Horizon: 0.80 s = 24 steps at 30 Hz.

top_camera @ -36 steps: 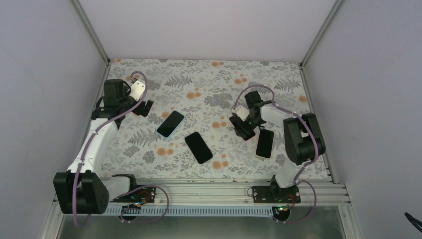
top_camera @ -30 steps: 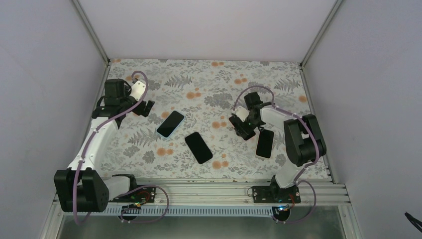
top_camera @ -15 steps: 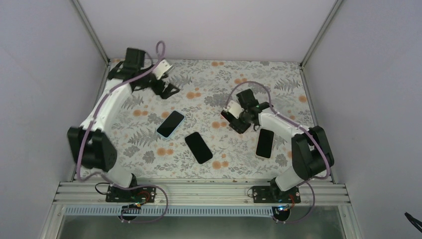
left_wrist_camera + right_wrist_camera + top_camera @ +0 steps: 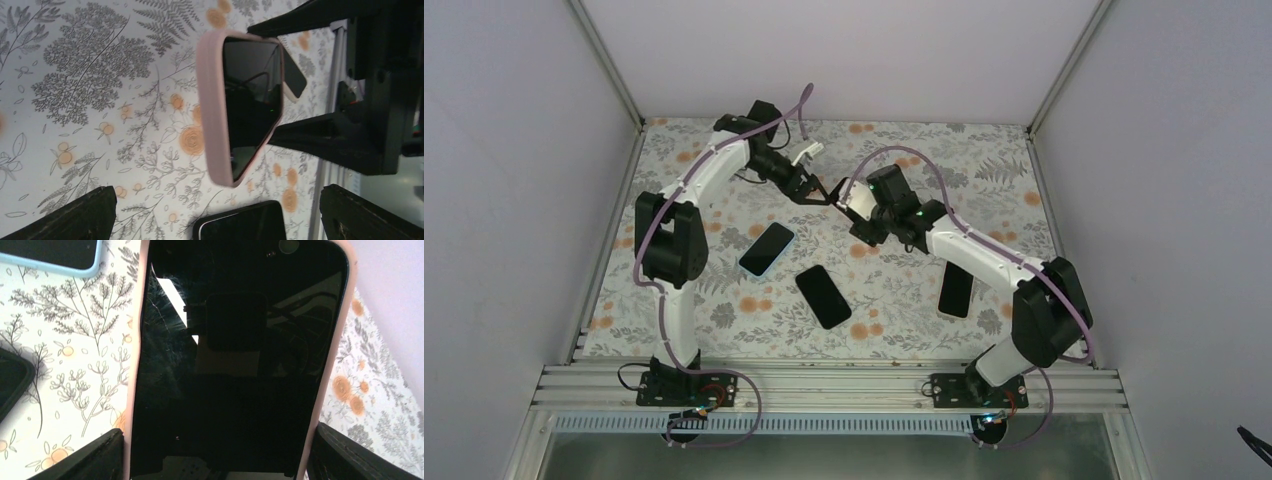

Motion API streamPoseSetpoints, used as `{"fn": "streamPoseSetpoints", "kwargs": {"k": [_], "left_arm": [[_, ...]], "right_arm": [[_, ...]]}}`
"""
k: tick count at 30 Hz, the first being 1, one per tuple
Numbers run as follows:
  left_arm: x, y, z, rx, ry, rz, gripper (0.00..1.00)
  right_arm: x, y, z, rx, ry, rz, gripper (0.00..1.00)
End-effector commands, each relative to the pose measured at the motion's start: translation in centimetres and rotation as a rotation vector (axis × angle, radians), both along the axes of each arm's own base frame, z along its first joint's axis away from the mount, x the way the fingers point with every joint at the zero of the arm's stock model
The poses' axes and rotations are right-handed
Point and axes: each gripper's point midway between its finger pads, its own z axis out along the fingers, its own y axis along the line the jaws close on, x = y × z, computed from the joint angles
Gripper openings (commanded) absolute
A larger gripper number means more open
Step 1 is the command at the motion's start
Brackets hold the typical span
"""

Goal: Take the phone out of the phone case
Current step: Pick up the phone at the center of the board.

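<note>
1. Mounting rail [image 4: 824, 385]: runs along the near edge of the surface [image 4: 984, 170] and carries the bases of both arms.
2. Dark phone [image 4: 823, 296]: lies flat and screen up on the floral surface, roughly midway between the 2 arms.
3. Pale-rimmed phone [image 4: 956, 288]: lies flat to the right of the dark phone and well apart from it. Its far end passes under the right arm.
4. Blue-cased phone [image 4: 767, 248]: lies flat and screen up, just beyond and to the left of the dark phone, not touching it.
5. Right pincer [image 4: 217, 440]: reaches toward the far middle of the surface and is clamped on the pink phone case [image 4: 337, 340]. Its fingers [image 4: 320, 142] press the 2 long edges of the case.
6. Phone [image 4: 235, 365]: sits fully inside the phone case with its dark screen exposed. Phone and case are held up off the surface in the right pincer and turned on edge in the left wrist view.
7. Left pincer [image 4: 816, 190]: hangs just to the left of the cased phone, facing it. Its fingers are spread wide and released, touching nothing.
8. Plain walls [image 4: 844, 60]: close off the surface on the far, left and right sides.
</note>
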Motion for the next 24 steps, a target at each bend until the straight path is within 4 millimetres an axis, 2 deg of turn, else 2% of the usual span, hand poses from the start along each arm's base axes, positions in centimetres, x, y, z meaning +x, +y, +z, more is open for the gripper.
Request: {"fn": "streamPoseSetpoints", "kwargs": {"k": [1,6,10,11,12,15,16,17,19,21,24], "left_arm": [[-0.8,-1.1,2.3,-0.093,0.069,-0.02,1.0],[-0.8,-1.6,1.7,-0.092,0.085,-0.029,1.0],[-1.1,-1.8,1.3,-0.088,0.098,-0.04,1.0],[-1.2,-1.8,1.2,-0.09,0.1,-0.043,0.97],[-1.3,-1.8,1.2,-0.094,0.103,-0.047,0.92],[-1.6,-1.9,1.4,-0.108,0.1,-0.061,0.46],[-1.6,-1.9,1.5,-0.114,0.095,-0.064,0.33],[-1.5,-2.0,1.8,-0.122,0.087,-0.068,0.26],[-1.5,-2.1,2.7,-0.14,0.062,-0.077,0.15],[-1.7,-2.2,4.0,-0.163,0.034,-0.091,0.05],[-2.7,-2.0,5.8,-0.19,-0.013,-0.13,0.02]], "right_arm": [[1.7,2.8,3.8,0.051,-0.139,0.018,0.71],[1.6,4.8,4.9,0.064,-0.167,0.047,0.71],[1.5,5.5,6.1,0.094,-0.192,0.046,0.71],[1.3,5.6,6.3,0.096,-0.19,0.056,0.72],[1.2,5.6,6.4,0.094,-0.192,0.06,0.72],[0.7,5.6,6.5,0.094,-0.189,0.066,0.73],[0.5,5.6,6.6,0.097,-0.186,0.072,0.73],[0.2,5.6,6.6,0.099,-0.179,0.084,0.75],[-0.9,5.8,6.3,0.096,-0.146,0.137,0.84],[-2.8,5.9,5.4,0.071,-0.063,0.217,0.97],[-6.8,4.3,4.2,0.014,0.069,0.357,1.0]]}}
